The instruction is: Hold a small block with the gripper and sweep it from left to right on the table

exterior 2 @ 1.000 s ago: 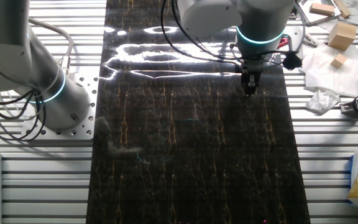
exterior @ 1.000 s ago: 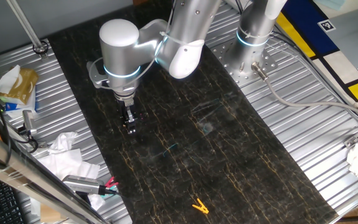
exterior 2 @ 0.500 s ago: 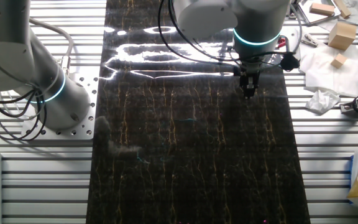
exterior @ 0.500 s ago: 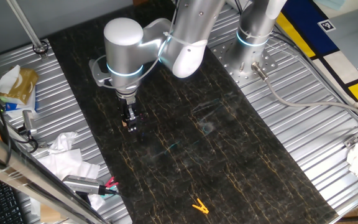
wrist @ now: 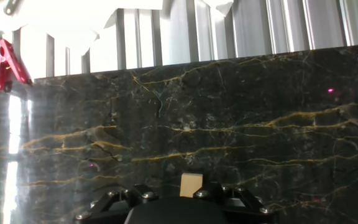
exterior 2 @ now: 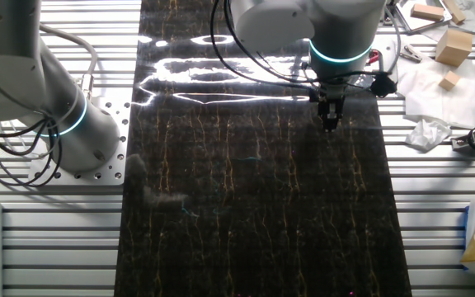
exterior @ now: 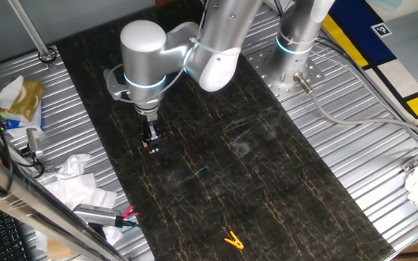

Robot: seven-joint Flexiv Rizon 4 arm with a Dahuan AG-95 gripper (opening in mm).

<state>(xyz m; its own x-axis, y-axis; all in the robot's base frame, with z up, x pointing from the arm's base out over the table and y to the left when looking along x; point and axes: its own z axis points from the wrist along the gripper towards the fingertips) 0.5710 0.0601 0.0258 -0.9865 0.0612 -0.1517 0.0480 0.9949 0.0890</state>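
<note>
the gripper (exterior: 152, 147) points straight down at the table (exterior: 267, 181), its black fingers open at the small block (wrist: 191, 185), which shows as a tan cube at the fingertips in the hand view and as a tan speck at the tips in one fixed view. the block sits low at the dark veined slab, near the table edge that borders the ribbed metal with crumpled paper (exterior: 75, 177). a yellow clip (exterior: 232, 240) lies well apart from the gripper, on the slab.
</note>
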